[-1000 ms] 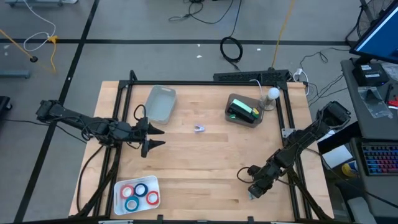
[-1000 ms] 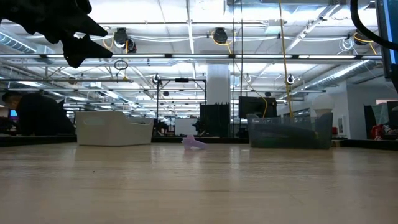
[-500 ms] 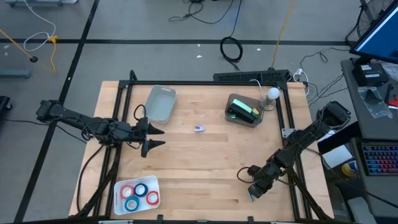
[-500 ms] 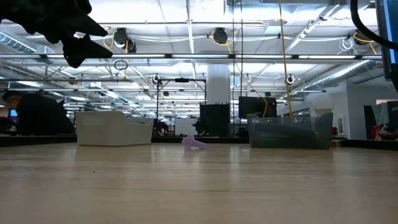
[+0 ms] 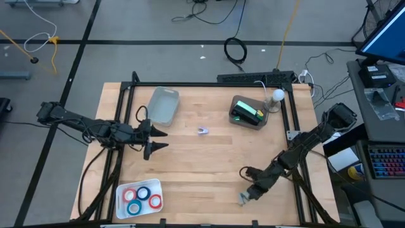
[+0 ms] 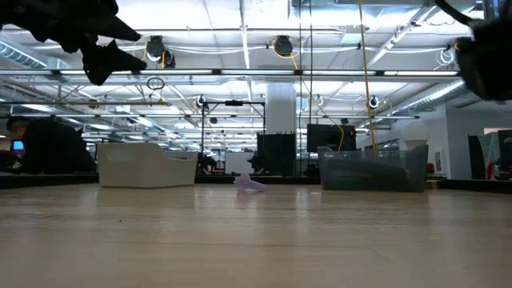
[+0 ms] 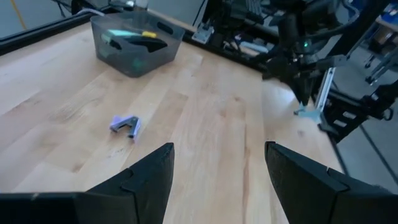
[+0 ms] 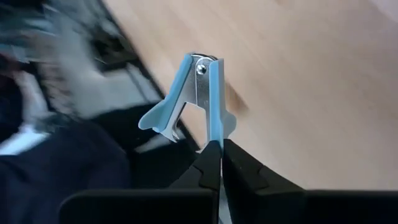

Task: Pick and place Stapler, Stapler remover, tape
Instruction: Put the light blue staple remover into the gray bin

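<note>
My right gripper (image 5: 247, 195) is over the near right part of the table, shut on a light blue staple remover (image 8: 198, 99), which also shows in the left wrist view (image 7: 306, 112). A second, purple staple remover (image 5: 202, 131) lies flat at mid-table (image 7: 126, 125). A green stapler (image 5: 247, 114) lies in the clear bin (image 5: 235, 118) at far right. Red and blue tape rolls (image 5: 140, 196) lie in a white tray (image 5: 121, 206) at the near left edge. My left gripper (image 7: 217, 168) hovers open above the left side (image 5: 155, 140), touching nothing. My right gripper pinches one blue arm of the staple remover (image 8: 214, 127) between its two fingertips. The remover sticks out beyond the fingers, hinge end (image 8: 200, 65) away from them, its other arm splayed free. It is lifted clear of the table (image 5: 243, 200).
An empty grey tray (image 5: 163, 104) sits at the far left of the wood top. A black frame (image 5: 209, 83) runs around the table edges. Bare wood lies between the purple remover and the near edge. People sit in the room beyond (image 6: 48, 148).
My right gripper, still shut on the blue remover, has moved toward the table's left and slightly nearer, and now enters the low view at upper right. My left arm has kept still.
</note>
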You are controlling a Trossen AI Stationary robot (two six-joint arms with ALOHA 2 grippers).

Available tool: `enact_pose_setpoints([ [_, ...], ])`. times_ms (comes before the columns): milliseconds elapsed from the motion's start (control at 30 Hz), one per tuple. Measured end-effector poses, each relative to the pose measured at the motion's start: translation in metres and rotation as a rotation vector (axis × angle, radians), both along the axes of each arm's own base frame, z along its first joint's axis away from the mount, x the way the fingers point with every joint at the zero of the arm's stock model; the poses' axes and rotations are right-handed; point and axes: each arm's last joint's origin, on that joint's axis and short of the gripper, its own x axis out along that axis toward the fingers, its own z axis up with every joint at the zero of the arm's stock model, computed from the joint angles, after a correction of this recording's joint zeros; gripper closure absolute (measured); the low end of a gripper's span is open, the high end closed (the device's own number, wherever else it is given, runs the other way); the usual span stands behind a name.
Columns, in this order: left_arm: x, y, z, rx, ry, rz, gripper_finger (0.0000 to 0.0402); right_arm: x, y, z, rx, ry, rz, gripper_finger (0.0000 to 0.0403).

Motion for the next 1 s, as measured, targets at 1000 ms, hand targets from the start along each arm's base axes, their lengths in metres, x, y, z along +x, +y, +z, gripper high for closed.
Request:
enact_pose_setpoints([
  [1000, 0.024, -0.004, 0.017, -0.141, -0.259, 0.119, 0.0144, 0.081, -0.129, 0.051, -0.383, -0.851, -0.343, 0.0403],
])
